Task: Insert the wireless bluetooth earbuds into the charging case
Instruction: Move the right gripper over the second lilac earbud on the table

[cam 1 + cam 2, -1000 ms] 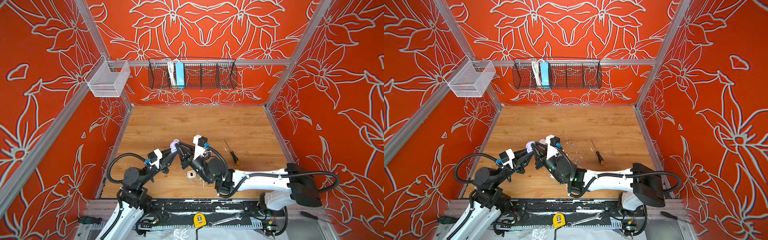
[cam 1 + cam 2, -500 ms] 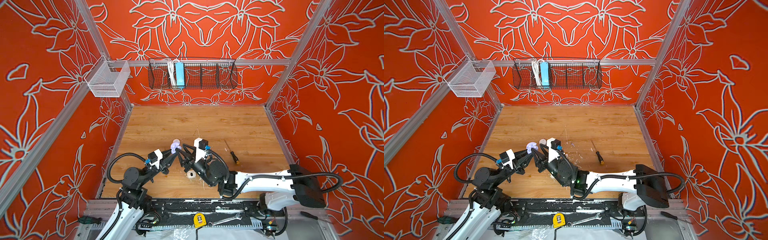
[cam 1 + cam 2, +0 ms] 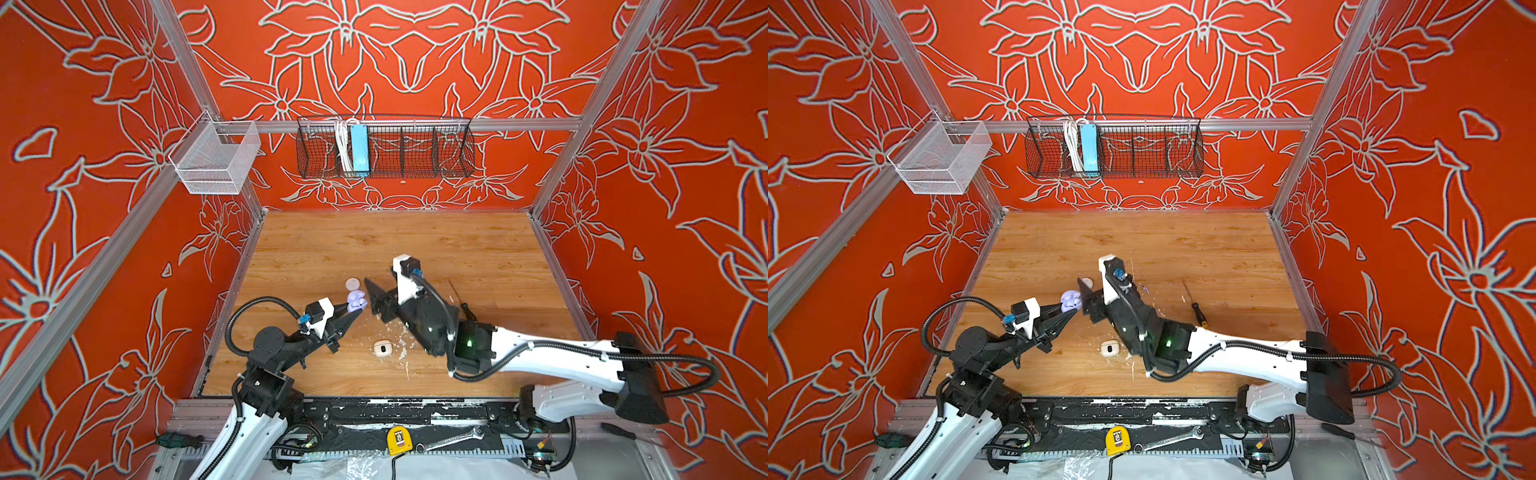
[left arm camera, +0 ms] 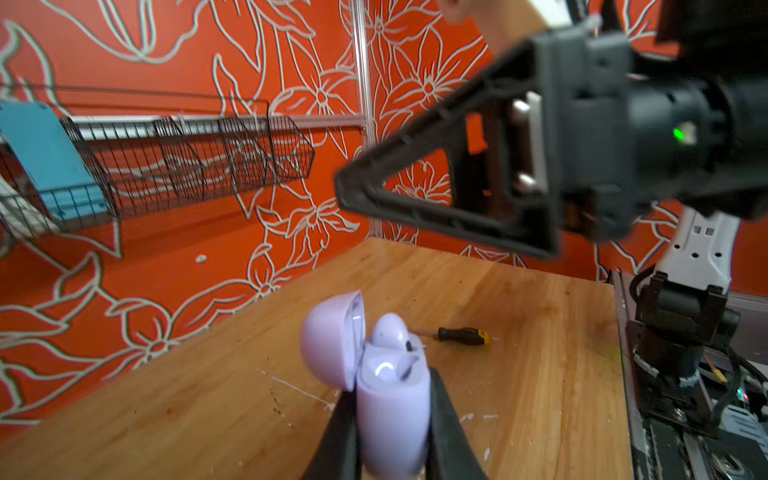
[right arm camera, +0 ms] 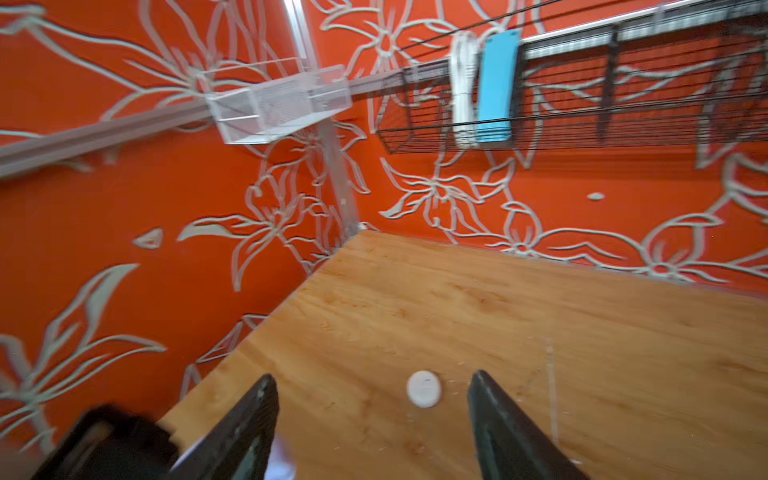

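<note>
My left gripper (image 4: 392,386) is shut on the body of a lavender charging case (image 4: 392,415) with its lid (image 4: 332,336) swung open. It holds the case just above the table in both top views (image 3: 356,301) (image 3: 1070,300). One lavender earbud (image 4: 390,329) sticks up out of the case, and another (image 4: 405,365) seems to sit lower beside it. My right gripper (image 5: 372,376) is open with nothing between its fingers, just right of the case in both top views (image 3: 374,300) (image 3: 1087,298).
A round white case (image 5: 424,389) lies shut on the wood beyond the right gripper (image 3: 352,284). A small white rounded object with a dark spot (image 3: 382,348) (image 3: 1109,348) lies nearer the front. A screwdriver (image 3: 463,306) (image 4: 461,334) lies to the right. White flecks dot the table.
My right gripper has opened and drawn back a little to the right, away from the lavender case. The left gripper still holds the case and has moved it a little to the right.
</note>
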You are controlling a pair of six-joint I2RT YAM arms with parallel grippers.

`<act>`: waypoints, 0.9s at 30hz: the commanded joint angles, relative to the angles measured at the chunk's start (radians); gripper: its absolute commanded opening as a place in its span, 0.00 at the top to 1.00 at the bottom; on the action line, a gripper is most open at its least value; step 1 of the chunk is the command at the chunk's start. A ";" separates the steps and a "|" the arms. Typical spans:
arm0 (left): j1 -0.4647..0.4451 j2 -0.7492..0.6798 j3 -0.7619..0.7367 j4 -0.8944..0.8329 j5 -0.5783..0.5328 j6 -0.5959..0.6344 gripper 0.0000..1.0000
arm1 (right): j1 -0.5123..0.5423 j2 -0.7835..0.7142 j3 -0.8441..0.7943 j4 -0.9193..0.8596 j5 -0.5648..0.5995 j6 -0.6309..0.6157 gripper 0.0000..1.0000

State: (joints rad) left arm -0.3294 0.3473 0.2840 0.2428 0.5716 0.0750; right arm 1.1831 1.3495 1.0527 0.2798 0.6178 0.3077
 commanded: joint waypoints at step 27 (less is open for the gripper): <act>-0.002 -0.018 -0.248 0.042 -0.168 -0.048 1.00 | -0.529 0.632 0.331 -0.732 -0.562 0.050 0.38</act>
State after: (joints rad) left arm -0.3290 0.3595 0.0311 0.2691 0.4110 0.0353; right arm 0.6533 1.9491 1.3670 -0.3897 0.0444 0.3641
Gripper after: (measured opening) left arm 0.202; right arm 0.629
